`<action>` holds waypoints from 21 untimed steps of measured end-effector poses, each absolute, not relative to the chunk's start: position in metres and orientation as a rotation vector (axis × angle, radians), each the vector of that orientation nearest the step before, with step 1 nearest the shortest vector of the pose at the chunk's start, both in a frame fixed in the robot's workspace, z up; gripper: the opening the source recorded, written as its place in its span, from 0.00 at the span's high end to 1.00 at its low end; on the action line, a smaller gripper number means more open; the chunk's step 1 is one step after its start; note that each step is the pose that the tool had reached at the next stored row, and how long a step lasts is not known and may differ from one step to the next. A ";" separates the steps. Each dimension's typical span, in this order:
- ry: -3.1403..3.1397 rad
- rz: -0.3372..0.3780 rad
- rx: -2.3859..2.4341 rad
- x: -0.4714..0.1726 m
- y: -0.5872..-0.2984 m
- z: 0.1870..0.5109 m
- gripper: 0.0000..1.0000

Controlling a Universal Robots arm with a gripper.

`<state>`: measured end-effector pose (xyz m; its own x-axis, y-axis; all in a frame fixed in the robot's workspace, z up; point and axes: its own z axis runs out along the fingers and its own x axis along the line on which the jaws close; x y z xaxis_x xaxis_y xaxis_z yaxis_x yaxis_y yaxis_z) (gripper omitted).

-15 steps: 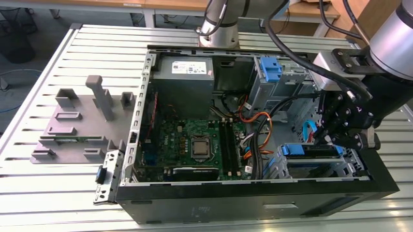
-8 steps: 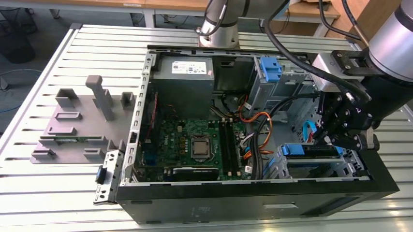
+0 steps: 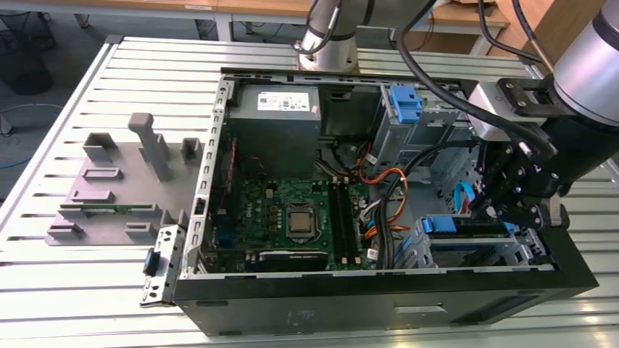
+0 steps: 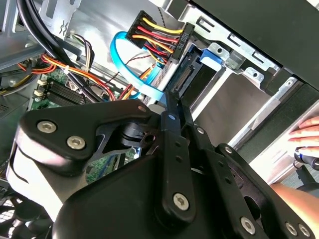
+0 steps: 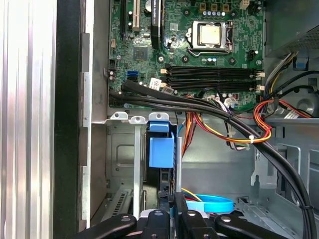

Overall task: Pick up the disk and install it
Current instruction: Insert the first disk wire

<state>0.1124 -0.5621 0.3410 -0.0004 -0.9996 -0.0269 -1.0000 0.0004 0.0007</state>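
The disk (image 3: 454,225) sits in the drive cage at the open computer case's corner, on the exterior view's right. Its blue carrier frame (image 5: 162,149) shows end-on between the cage's metal rails. In the second wrist view, the disk's (image 4: 185,74) connector edge faces my fingers. My gripper (image 3: 503,210) hangs right over that cage. Its black fingers are shut together, and the gripper (image 4: 171,102) points at the disk's rear edge. I cannot tell whether the tips touch it. In the first wrist view the gripper (image 5: 173,199) lines up with the disk's dark edge (image 5: 167,181).
A light-blue flat cable (image 4: 134,69) and red-yellow wire bundles (image 5: 259,124) run close beside the cage. The motherboard (image 3: 290,217) and grey power-supply box (image 3: 280,109) fill the case. A blue tab (image 3: 404,101) sits in the upper bay. A person's hand (image 4: 304,130) rests outside the case.
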 end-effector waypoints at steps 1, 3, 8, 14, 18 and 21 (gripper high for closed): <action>2.209 0.030 -2.208 0.112 -0.563 0.341 0.84; 2.209 0.031 -2.208 0.112 -0.563 0.340 0.84; 2.209 0.030 -2.208 0.112 -0.564 0.340 0.84; 2.209 0.030 -2.208 0.112 -0.564 0.338 0.84; 2.206 0.037 -2.205 0.112 -0.564 0.338 0.84; 2.206 0.037 -2.205 0.112 -0.564 0.338 0.84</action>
